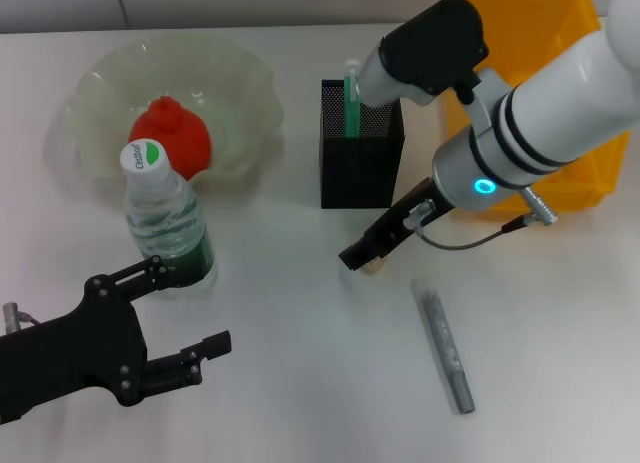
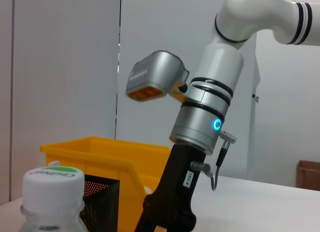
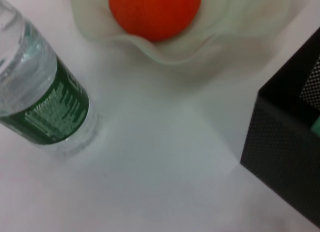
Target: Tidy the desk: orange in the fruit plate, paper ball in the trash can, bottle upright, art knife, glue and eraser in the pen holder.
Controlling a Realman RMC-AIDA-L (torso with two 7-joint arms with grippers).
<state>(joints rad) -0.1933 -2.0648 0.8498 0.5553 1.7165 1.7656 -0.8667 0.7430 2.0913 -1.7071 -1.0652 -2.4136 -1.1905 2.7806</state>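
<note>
The orange [image 1: 170, 133] lies in the translucent fruit plate [image 1: 245, 83]. The water bottle [image 1: 165, 218] stands upright in front of the plate. A green-capped stick [image 1: 351, 98] stands in the black mesh pen holder [image 1: 360, 168]. The grey art knife [image 1: 446, 349] lies on the table. My right gripper [image 1: 366, 255] hovers just in front of the pen holder, shut on a small tan eraser [image 1: 376, 268]. My left gripper [image 1: 197, 305] is open and empty beside the bottle's base. The right wrist view shows the bottle [image 3: 42, 104], orange [image 3: 155, 11] and pen holder [image 3: 287, 157]. No paper ball is visible.
A yellow bin [image 1: 540, 53] stands at the back right, behind my right arm. The left wrist view shows the bottle cap [image 2: 52, 189], the bin [image 2: 100, 152] and my right arm [image 2: 202, 122].
</note>
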